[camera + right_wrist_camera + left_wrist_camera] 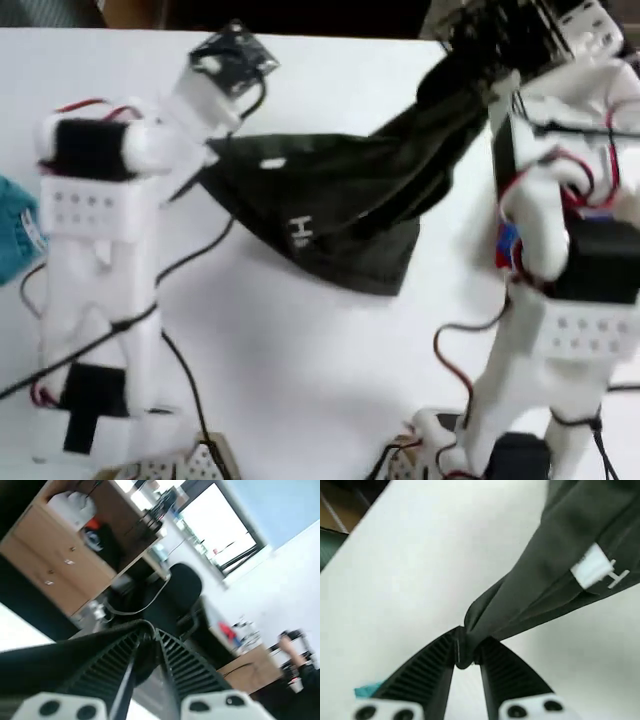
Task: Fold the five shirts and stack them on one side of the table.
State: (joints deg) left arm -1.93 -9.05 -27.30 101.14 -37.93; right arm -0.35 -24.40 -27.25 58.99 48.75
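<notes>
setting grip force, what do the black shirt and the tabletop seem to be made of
Black shirt: soft matte fabric, probably knit; it sags and bunches into folds where the left tool pinches it. Table: hard, smooth white surface, perhaps laminate or painted board; it shows no grain or weave.

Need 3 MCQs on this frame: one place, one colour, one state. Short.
1. Where is the teal cloth in the high view?
A) left edge, beside the left arm
B) centre
C) right edge

2. What colour is the held shirt?
A) white
B) black
C) red

3. The left gripper is:
A) open
B) shut on the shirt
C) shut on a cable

Answers:
1 A, the teal cloth sits at the left edge by that arm.
2 B, the fabric is black throughout.
3 B, its fingers pinch a corner of the shirt.
</notes>
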